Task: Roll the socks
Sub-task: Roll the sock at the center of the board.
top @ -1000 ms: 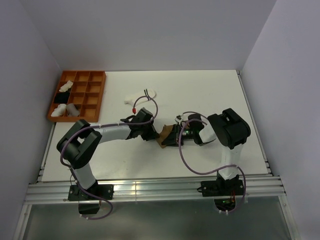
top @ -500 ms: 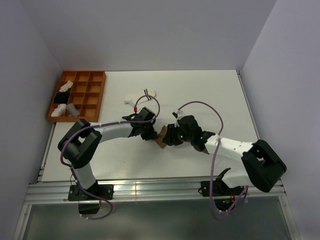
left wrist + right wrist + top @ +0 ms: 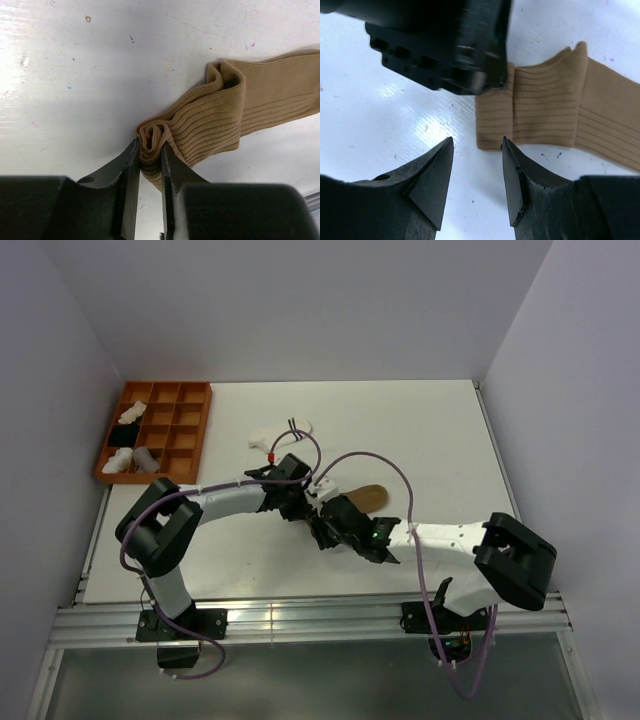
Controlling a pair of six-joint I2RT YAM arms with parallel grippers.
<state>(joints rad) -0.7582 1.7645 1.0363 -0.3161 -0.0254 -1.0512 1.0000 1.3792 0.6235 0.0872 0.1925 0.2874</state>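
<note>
Sock [image 3: 368, 496] on the table [image 3: 430, 430], tan, one end rolled up.
Top view: it lies near the middle. Left wrist view: the left hand [image 3: 149, 150] is clamped on the rolled end. Right wrist view: the right hand [image 3: 477, 145] has its fingers apart, just beside the sock's edge.

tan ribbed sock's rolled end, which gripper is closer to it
Left. The left gripper is clamped on the rolled end of the tan ribbed fabric sock; the right gripper hangs open beside the sock's folded edge, not gripping it.
</note>
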